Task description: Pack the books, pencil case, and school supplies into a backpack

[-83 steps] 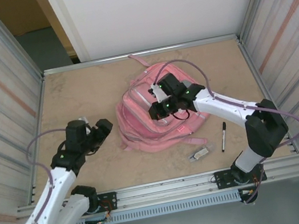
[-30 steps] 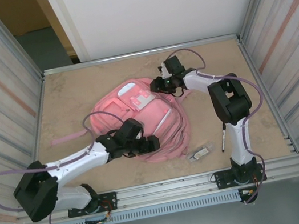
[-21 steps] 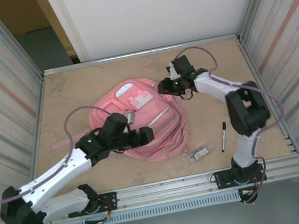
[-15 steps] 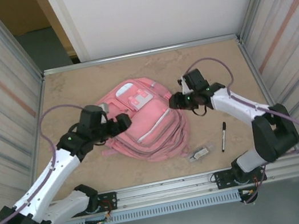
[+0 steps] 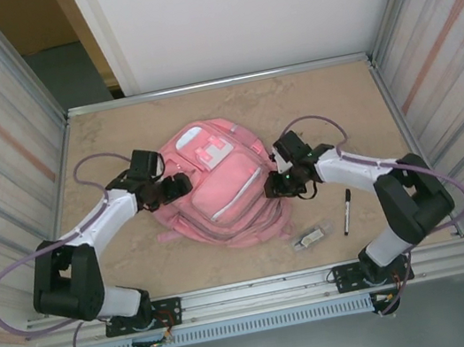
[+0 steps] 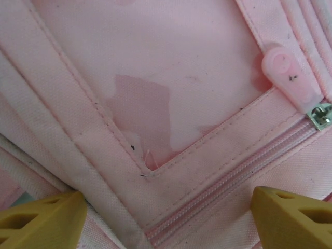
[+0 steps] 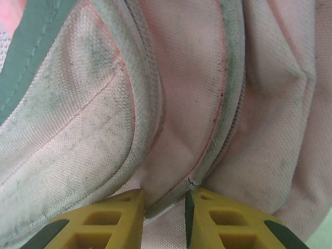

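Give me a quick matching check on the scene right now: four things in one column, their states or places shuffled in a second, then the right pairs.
Things:
1. left hand
2. right hand
3. black pen
4. backpack

States or places:
A. lies on the table right of the backpack, beside a small clear item
B. fingers slightly apart over a piped seam
C. pink, lying flat mid-table
D. fingers wide apart over a zipper

Pairs: 1-D, 2-B, 3-A, 4-C.
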